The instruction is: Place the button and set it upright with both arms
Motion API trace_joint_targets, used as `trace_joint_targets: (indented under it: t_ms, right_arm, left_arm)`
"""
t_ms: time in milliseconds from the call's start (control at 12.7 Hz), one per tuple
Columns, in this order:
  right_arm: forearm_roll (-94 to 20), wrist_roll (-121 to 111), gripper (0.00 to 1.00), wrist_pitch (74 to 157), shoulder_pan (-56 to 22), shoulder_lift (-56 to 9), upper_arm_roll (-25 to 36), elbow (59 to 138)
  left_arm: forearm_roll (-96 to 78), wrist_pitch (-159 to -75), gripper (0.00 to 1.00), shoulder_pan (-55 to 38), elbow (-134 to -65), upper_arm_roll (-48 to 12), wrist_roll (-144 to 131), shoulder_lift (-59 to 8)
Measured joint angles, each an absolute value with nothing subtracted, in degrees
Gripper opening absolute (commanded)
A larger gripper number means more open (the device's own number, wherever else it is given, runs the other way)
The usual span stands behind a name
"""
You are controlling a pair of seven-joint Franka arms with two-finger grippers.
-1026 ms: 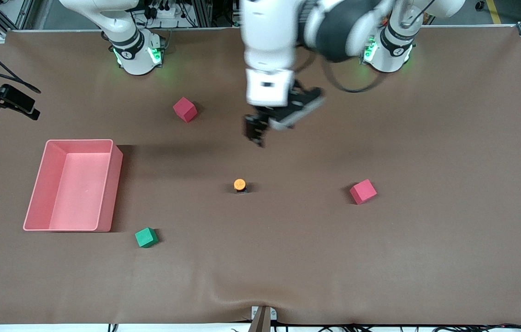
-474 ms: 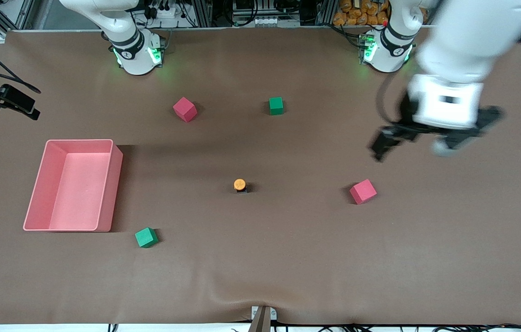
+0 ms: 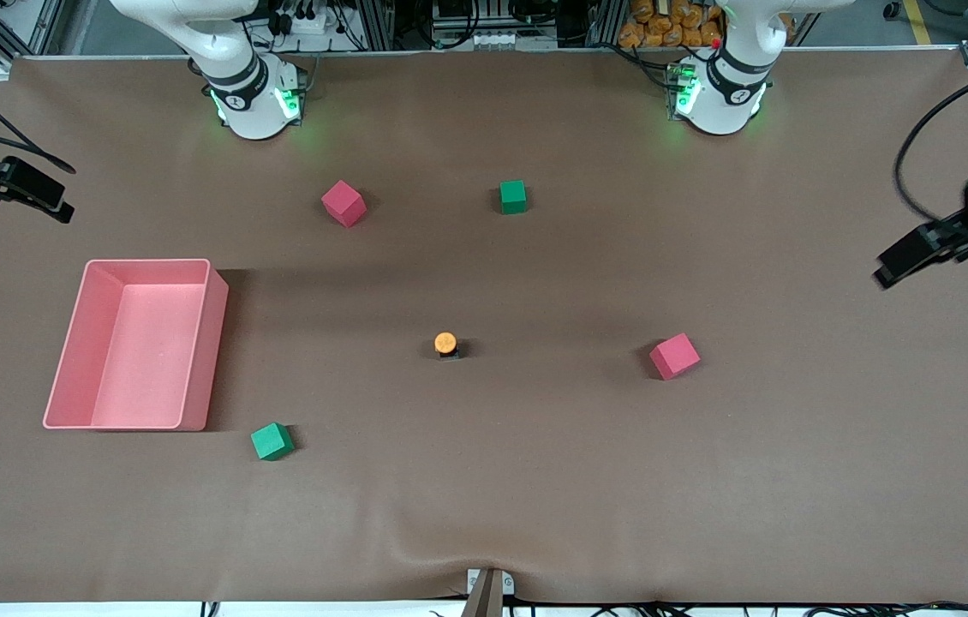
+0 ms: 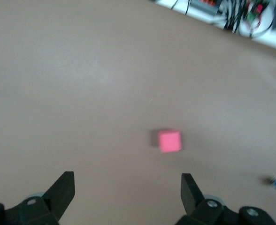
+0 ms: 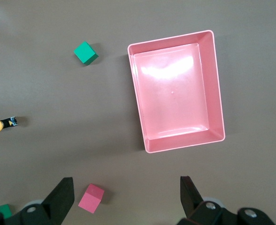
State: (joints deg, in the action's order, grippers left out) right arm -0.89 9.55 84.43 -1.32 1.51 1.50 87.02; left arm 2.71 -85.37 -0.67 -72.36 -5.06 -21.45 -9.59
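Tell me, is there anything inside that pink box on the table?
No. The pink box is open on top, and both the front view and the right wrist view show its bare floor, with only glare on it. Nothing covers any part of it.

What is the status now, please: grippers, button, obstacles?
Left gripper open, over the table's left-arm end; right gripper open, above the pink bin. Button upright mid-table, untouched. Nothing near it.
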Motion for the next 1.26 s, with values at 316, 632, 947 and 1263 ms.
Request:
trace_joint_targets:
  t_ms: [316, 632, 947, 1263]
  right_arm:
    - [-0.89, 9.55, 1.00, 84.00, -1.30, 1.51, 1.57, 87.03]
    - [-0.89, 9.55, 1.00, 83.68, -1.14, 1.51, 1.82, 87.04]
    - [-0.89, 9.55, 1.00, 83.64, -1.12, 1.51, 1.89, 87.05]
    - [-0.89, 9.55, 1.00, 83.61, -1.11, 1.51, 1.90, 87.05]
  left_arm:
    - [0.56, -81.48, 1.00, 0.48, -78.01, -0.76, -8.76, -4.26]
    - [-1.52, -81.34, 1.00, 1.43, -89.00, -0.59, -7.68, 4.72]
    - [-1.44, -81.31, 1.00, 0.64, -92.92, -0.61, -7.68, 9.08]
    - [0.59, -81.54, 1.00, -0.79, -91.44, -1.35, -7.69, 9.04]
